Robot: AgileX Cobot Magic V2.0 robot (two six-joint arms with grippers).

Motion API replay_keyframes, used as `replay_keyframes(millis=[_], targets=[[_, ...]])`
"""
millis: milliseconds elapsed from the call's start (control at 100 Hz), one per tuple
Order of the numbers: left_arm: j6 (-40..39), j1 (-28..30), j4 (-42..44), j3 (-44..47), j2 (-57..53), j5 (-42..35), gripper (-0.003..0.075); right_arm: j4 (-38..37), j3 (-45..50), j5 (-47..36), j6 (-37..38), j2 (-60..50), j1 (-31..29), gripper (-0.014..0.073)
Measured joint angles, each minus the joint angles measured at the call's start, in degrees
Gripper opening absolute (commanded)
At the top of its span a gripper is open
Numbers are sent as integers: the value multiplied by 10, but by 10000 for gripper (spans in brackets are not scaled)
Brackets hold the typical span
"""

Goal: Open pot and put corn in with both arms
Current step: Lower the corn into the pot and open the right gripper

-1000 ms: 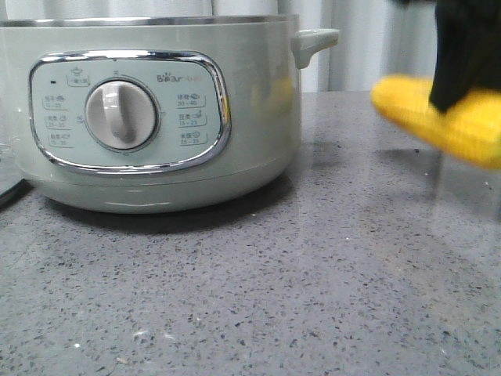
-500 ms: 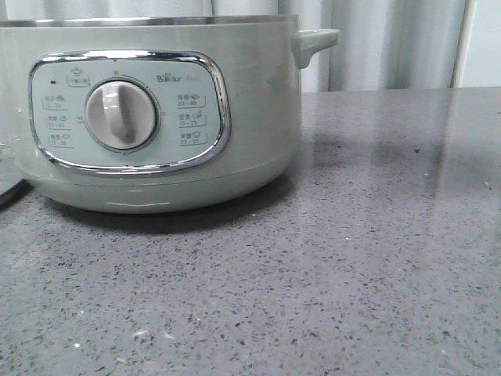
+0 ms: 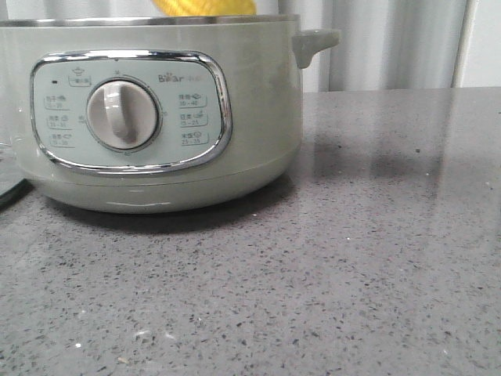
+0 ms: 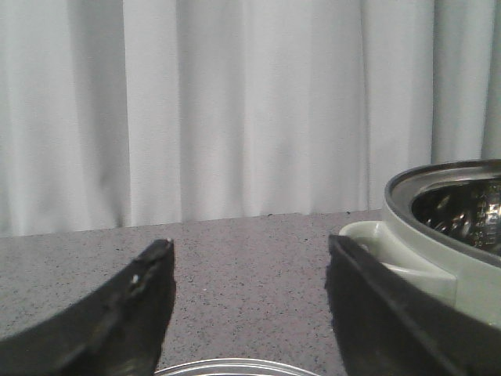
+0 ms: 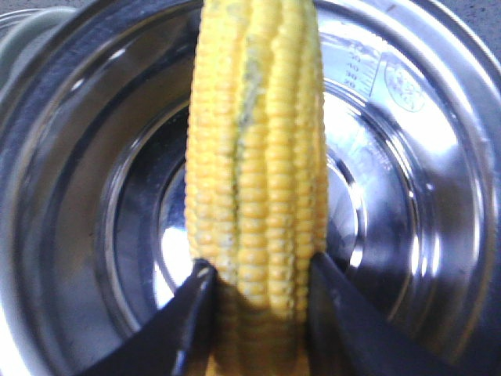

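Note:
The pale grey-green pot (image 3: 149, 110) stands at the left of the front view, open, with no lid on its steel rim. The yellow corn (image 3: 205, 6) shows just above that rim. In the right wrist view my right gripper (image 5: 258, 270) is shut on the corn (image 5: 254, 149) and holds it above the pot's shiny steel inside (image 5: 407, 180). My left gripper (image 4: 249, 258) is open and empty, low over the counter beside the pot (image 4: 450, 235), one finger close to the pot's side handle (image 4: 376, 239).
A rounded glass-and-metal edge (image 4: 235, 368) lies on the grey speckled counter (image 3: 352, 258) just under my left gripper; a dark curved edge also shows at the far left of the front view (image 3: 9, 192). Pale curtains hang behind.
The corn, held at the right of the pot a second ago, left the front view and is now above the pot's rim.

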Motion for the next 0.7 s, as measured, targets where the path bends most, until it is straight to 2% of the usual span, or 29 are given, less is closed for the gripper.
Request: replay_keyframes(millis=[250,530,700], targets=[[0,0,1,0,0,0,379,2,0,-16,0,24,0,344],[-2,0,1,0,0,0,378,6,-1,-37,0,24,0,346],[-41,-12,27,0,-12,0,360,6,-1,-27,0,24,0,321]])
